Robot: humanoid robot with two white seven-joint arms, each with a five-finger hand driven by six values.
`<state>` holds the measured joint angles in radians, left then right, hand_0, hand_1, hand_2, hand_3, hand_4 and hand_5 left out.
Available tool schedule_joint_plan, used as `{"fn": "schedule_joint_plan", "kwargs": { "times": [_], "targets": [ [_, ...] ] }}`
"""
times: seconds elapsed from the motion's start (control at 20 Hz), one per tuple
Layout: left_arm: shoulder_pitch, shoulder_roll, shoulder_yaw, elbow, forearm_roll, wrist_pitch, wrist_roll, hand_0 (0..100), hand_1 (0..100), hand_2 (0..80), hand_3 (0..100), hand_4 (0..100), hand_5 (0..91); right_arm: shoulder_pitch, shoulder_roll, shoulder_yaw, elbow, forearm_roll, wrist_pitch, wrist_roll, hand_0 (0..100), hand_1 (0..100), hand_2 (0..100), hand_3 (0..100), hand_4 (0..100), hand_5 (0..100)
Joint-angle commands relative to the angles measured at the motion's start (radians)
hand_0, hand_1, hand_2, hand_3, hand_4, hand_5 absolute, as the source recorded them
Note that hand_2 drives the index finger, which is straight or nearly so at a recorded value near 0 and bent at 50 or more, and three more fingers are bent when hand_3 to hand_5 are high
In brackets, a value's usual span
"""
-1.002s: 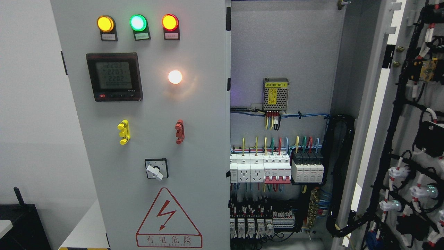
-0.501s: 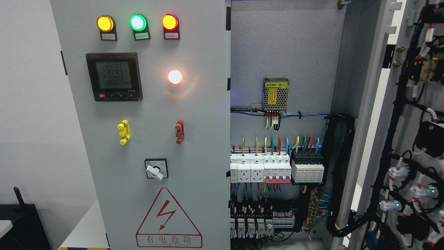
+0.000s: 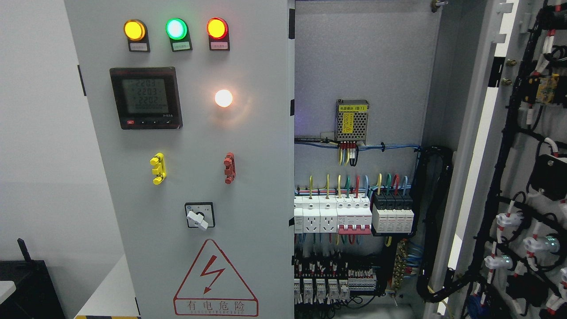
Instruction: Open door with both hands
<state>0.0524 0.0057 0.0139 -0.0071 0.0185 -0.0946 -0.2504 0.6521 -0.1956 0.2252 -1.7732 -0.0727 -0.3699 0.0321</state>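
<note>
A grey electrical cabinet fills the head view. Its left door [image 3: 257, 146] faces me, carrying four lit lamps [image 3: 175, 29], a digital meter [image 3: 145, 98], a yellow handle [image 3: 158, 169], a red handle [image 3: 229, 168], a rotary switch [image 3: 199, 215] and a lightning warning triangle [image 3: 215, 279]. The right door [image 3: 527, 177] is swung wide open at the right, its wired inner side toward me. Between the doors the cabinet interior [image 3: 359, 62] shows breakers [image 3: 354, 215] and coloured wires. Neither of my hands nor arms appears anywhere.
A power supply module [image 3: 352, 120] hangs on the back panel above the breaker row. A thick black cable bundle [image 3: 436, 212] runs down the right inner edge. A black box [image 3: 26, 288] stands at the lower left beside a white wall.
</note>
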Motion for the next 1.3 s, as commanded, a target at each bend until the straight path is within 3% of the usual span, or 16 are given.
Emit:
{"fn": "schedule_joint_plan", "kwargs": {
  "times": [0.0,0.35,0.6,0.8,1.25],
  "targets": [
    [0.0,-0.033,-0.012,0.013,-0.012,-0.008,-0.003,0,0,0.0,0,3,0.0,-0.132,-0.001,0.017,-0.106,-0.001,0.002,0.0,11,0,0,0,0,0],
    [0.0,-0.041,-0.022,0.012,-0.006,-0.01,-0.004,0,0,0.0,0,3,0.0,-0.331,0.053,0.017,-0.104,-0.031,0.068,-0.001,11,0,0,0,0,0],
    [0.0,-0.044,-0.02,0.01,-0.005,-0.01,-0.004,0,0,0.0,0,3,0.0,-0.448,0.053,0.033,-0.101,-0.16,0.201,-0.03,11,0,0,0,0,0],
    [-0.002,-0.044,-0.019,0.01,-0.005,-0.01,-0.004,0,0,0.0,0,3,0.0,-0.52,0.059,0.034,-0.1,-0.168,0.252,-0.031,11,0,0,0,0,0],
    [-0.002,-0.046,-0.017,0.01,-0.005,-0.01,-0.004,0,0,0.0,0,3,0.0,-0.661,0.139,0.04,-0.083,-0.17,0.408,-0.031,11,0,0,0,0,0]
  ]
}}
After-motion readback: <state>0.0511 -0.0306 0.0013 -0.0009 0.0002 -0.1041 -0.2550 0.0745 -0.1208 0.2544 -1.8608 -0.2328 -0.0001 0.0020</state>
